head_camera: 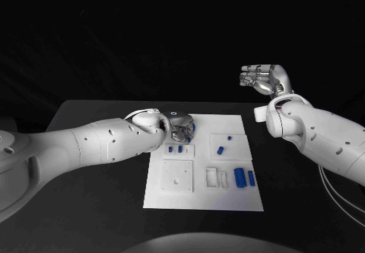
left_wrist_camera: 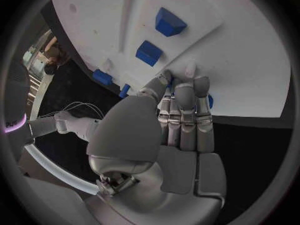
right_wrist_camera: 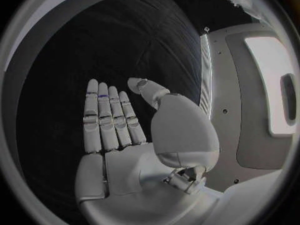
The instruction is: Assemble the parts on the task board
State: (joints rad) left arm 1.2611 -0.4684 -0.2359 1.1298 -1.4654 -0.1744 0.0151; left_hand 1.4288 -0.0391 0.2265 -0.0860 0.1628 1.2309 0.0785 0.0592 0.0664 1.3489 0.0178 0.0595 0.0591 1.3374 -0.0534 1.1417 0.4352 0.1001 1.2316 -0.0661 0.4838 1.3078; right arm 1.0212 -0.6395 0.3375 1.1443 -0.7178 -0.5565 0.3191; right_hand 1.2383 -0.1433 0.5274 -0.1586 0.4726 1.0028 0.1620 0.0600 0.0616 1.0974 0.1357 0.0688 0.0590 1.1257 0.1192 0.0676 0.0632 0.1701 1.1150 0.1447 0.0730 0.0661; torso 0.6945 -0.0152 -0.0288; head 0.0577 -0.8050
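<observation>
Evidently small, rigid and light, a blue part (left_wrist_camera: 208, 101) at the task board's (head_camera: 228, 200) far-left corner is touched by the left hand's (head_camera: 181, 128) fingertips (left_wrist_camera: 201, 83); a sidewise pinch seems suitable. The right hand (head_camera: 263, 79), fingers extended, is held empty beyond the table's far edge.

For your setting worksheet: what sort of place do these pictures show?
Probably a robotics lab test bench: a black table bearing a white task board with small blue parts, worked by the left robot hand.

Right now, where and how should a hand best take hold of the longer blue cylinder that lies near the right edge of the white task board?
Probably pinch the longer blue cylinder at its middle, coming from above, fingers on its two long sides. It lies flat on the white task board, and a shorter blue piece lies close beside it.
</observation>
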